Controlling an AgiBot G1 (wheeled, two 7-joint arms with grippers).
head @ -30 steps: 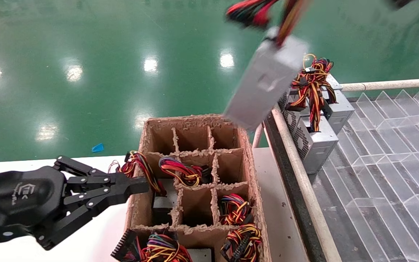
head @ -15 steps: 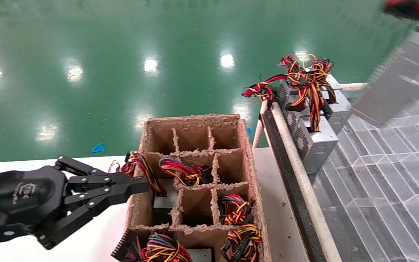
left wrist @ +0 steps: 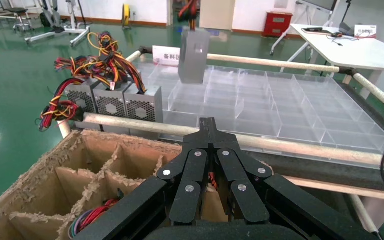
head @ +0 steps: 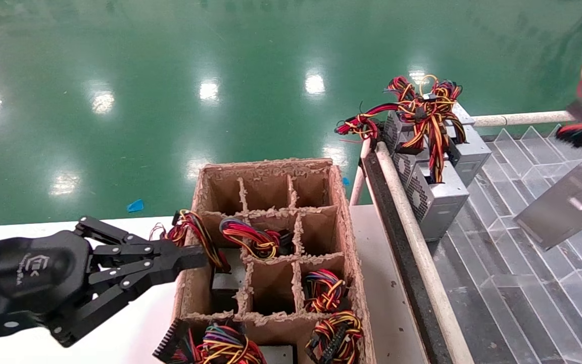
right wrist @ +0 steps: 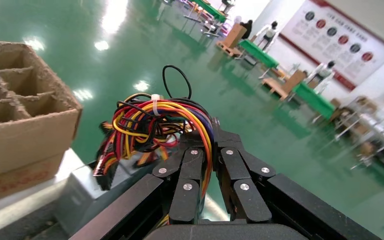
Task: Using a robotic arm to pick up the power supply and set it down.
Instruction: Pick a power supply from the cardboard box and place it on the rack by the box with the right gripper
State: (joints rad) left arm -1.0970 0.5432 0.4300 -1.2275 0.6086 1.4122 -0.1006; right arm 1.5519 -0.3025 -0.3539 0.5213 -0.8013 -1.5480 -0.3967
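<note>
My right gripper [right wrist: 202, 145] is clamped on the wires [right wrist: 157, 122] of the power supply [head: 569, 205], which hangs tilted in the air over the clear tray [head: 523, 242], near its right side and well apart from the three supplies [head: 435, 167] already standing at the tray's far left corner. In the left wrist view the box [left wrist: 193, 55] shows above the tray's far cells, touching nothing.

I judge that I am in the carry, with the set-down next. Because I hold the wires and not the case, the box can swing; I should move slowly and let it settle before lowering. I want the box upright and squared to the dividers, so that its lower edge goes into a cell and not onto a partition. I would release only when the case rests on the tray floor and the wires go slack.

My left gripper [head: 190, 258], fingers together, is parked at the left wall of the carton [head: 344, 222], just beside wires hanging there, and should stay clear.
</note>
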